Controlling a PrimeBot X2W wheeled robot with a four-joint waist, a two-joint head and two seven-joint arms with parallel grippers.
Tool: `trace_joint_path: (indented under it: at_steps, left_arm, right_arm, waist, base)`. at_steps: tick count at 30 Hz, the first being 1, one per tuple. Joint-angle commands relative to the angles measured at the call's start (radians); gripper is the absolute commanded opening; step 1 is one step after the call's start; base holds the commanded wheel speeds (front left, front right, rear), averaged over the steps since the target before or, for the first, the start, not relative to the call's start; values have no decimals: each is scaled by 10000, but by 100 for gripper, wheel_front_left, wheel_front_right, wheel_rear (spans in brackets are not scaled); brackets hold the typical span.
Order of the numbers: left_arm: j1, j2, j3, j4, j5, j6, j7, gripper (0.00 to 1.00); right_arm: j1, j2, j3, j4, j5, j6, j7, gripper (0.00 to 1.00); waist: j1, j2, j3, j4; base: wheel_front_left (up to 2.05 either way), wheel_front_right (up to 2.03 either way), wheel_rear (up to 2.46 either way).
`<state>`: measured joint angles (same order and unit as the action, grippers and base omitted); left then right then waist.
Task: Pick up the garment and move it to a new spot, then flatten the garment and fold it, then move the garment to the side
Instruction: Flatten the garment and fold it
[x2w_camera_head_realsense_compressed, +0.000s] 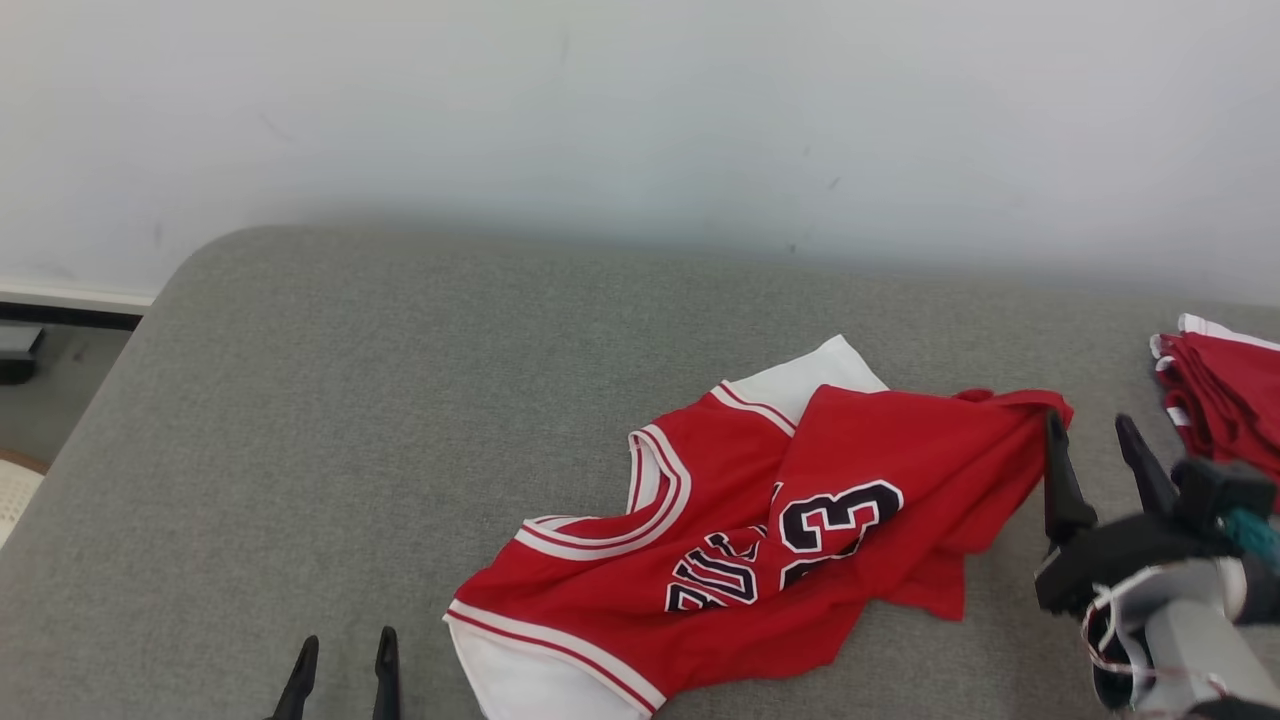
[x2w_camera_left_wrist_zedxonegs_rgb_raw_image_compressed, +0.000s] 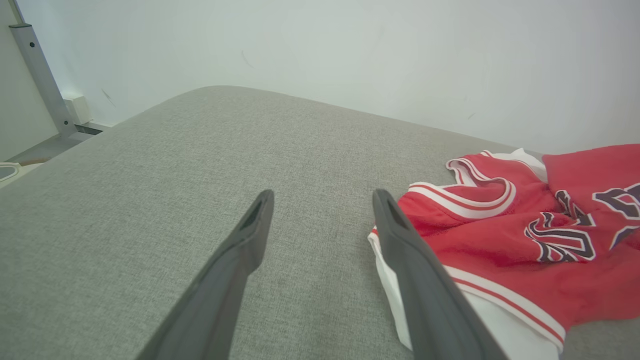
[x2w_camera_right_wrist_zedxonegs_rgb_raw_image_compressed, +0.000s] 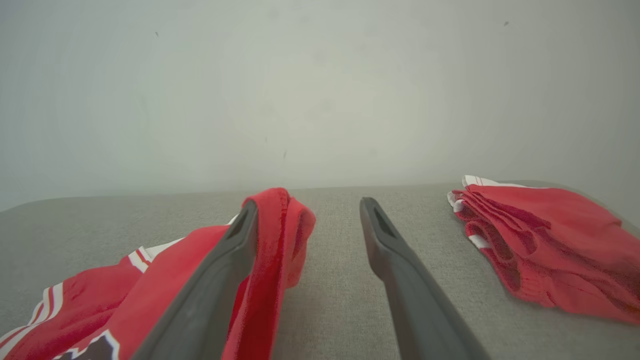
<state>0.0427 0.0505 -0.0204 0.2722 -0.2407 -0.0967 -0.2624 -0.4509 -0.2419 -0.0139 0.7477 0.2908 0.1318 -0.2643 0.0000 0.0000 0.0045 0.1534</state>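
Near the front edge of the grey surface (x2w_camera_head_realsense_compressed: 400, 400), right of the middle, the red jersey (x2w_camera_head_realsense_compressed: 760, 530) lay crumpled, one half flopped over the other, with white lining showing at its near corner and far end. Right tool (x2w_camera_head_realsense_compressed: 1088, 420) stood wide open at the jersey's right end, gripping nothing, but in the right wrist view a red fold (x2w_camera_right_wrist_zedxonegs_rgb_raw_image_compressed: 280, 225) was draped against the inner face of one finger (x2w_camera_right_wrist_zedxonegs_rgb_raw_image_compressed: 215, 290). Main risk as I judged it: pull that arm away and the fold rides along on the finger, dragging the jersey toward the right edge or bunching it further. Second risk: a pile of other red garments (x2w_camera_head_realsense_compressed: 1220, 390) sat at the right edge, just beyond that tool. Same colour and close by, so a loose reach or sweep could catch it. Left tool (x2w_camera_head_realsense_compressed: 347, 640) was wide open too and empty, at the front edge just left of the jersey's white hem (x2w_camera_left_wrist_zedxonegs_rgb_raw_image_compressed: 515, 335). Third risk: with layers stacked, a pinch from above would likely take both, and the flattening pull would then trap the fold instead of opening it. Fourth: the near white corner ran out of the head view's bottom, so I couldn't tell whether it overhung the front edge. If it did, a tug toward the robot could slide the jersey off.
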Motion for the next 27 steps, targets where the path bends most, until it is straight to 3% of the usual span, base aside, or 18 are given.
trace_joint_path:
  at_steps: [1, 5, 9, 21, 27]
  left_arm:
    - [192, -5, 42, -57, -8, 33, -8, 100]
    - [275, -6, 93, -139, -58, 75, -8, 100]
    - [303, -5, 28, -90, 2, 37, -8, 100]
    - [247, -4, -180, -171, -119, 92, -8, 100]
    - [204, -4, -144, -180, -102, 96, -8, 100]
  right_arm:
    - [367, 43, -143, -282, -70, -20, -20, 100]
    - [1322, 517, -182, -398, 384, -20, 22, 100]
    - [1265, 271, 308, -104, 694, -20, 76, 100]
    - [3119, 984, 1190, -912, 1075, -20, -15, 100]
    - [2798, 1151, 1217, -537, 821, -20, -18, 100]
  waist:
    - [0, 0, -59, -102]
    - [0, 0, -91, -372]
    - [0, 0, -93, -490]
    - [0, 0, -119, -127]
    - [0, 0, 122, -179]
  base:
    - [0, 0, 0]
    - [0, 0, 0]
    - [0, 0, 0]
    - [0, 0, 0]
    - [0, 0, 0]
